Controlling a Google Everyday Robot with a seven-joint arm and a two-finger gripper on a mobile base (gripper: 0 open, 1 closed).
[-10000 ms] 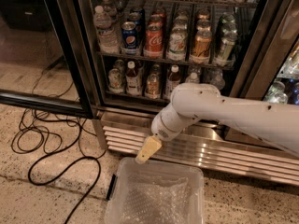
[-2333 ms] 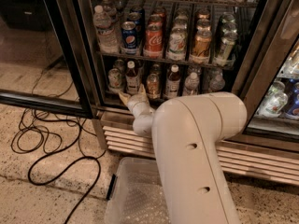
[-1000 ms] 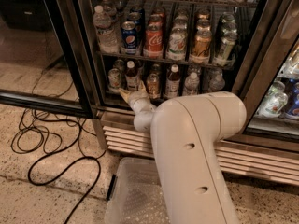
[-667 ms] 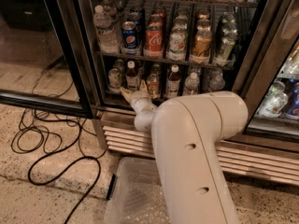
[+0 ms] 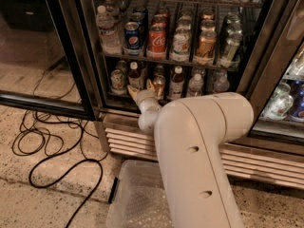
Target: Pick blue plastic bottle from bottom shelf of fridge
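Observation:
The fridge (image 5: 259, 56) stands open, its wire racks full of cans and bottles. On the bottom shelf (image 5: 142, 99) is a row of small bottles. The blue plastic bottle (image 5: 135, 74), with a white cap and a dark reddish-brown body, stands second from the left. My gripper (image 5: 141, 88) is at the shelf's front edge, just below and in front of that bottle, open, its tan fingers (image 5: 131, 90) spread in a V with nothing held. My white arm (image 5: 199, 151) fills the lower middle and hides part of the shelf front.
A similar white-capped bottle (image 5: 177, 82) stands further right, with an amber bottle (image 5: 159, 82) between and clear water bottles (image 5: 195, 85) beyond. Soda cans (image 5: 156, 39) fill the rack above. A clear plastic bin (image 5: 137, 198) lies on the floor below the grille (image 5: 123, 139). Black cables (image 5: 52, 146) trail at left.
Ten seconds ago the gripper hung out in front of the fridge. It has since come in to the bottom shelf's front, and it has barely moved in the last second.

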